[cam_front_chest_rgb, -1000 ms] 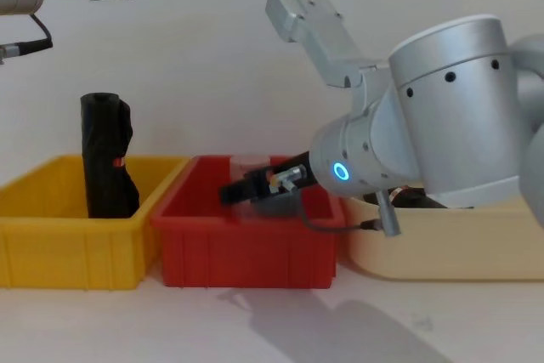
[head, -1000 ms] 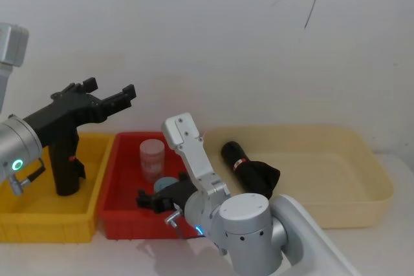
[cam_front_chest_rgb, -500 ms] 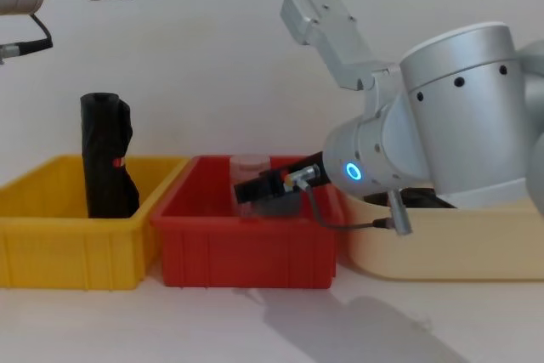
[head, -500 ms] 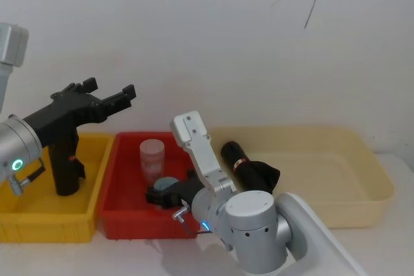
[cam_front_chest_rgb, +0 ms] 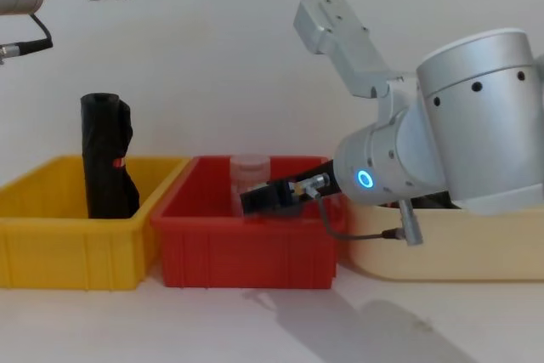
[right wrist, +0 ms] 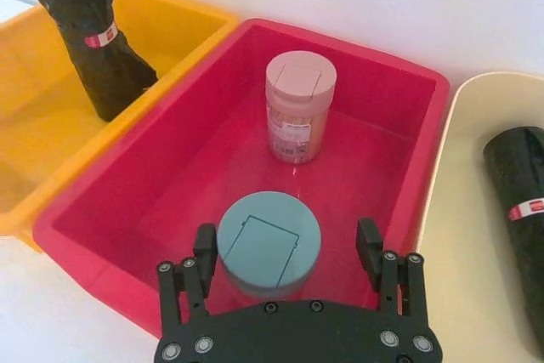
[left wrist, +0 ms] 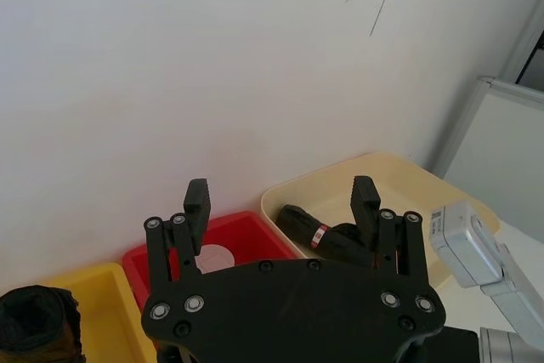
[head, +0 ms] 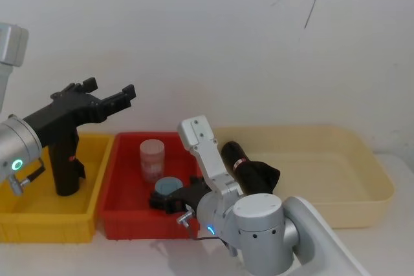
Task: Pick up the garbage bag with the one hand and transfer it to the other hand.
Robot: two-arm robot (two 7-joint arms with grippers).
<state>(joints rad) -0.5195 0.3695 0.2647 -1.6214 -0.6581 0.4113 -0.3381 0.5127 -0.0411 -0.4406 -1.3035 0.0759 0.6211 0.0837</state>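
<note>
The garbage bag (head: 236,157), a smooth black roll with a red-and-white band, lies at the left end of the cream tray (head: 381,182); it also shows in the left wrist view (left wrist: 313,230) and the right wrist view (right wrist: 520,201). My left gripper (head: 111,88), on the green-ringed arm, hangs open high above the yellow bin (head: 39,227), its fingers (left wrist: 197,197) spread with nothing between them. My right gripper (right wrist: 286,240), on the blue-ringed arm, is open low over the red bin (head: 111,172), just above a teal-lidded jar (right wrist: 268,248).
A lumpier black roll (head: 63,166) stands upright in the yellow bin. The red bin holds a pink jar (head: 152,156) and the teal-lidded jar (head: 168,186). The three containers stand side by side against a white wall.
My right arm has moved only slightly, keeping its open gripper over the same part of the red bin. The left arm has stayed still.
</note>
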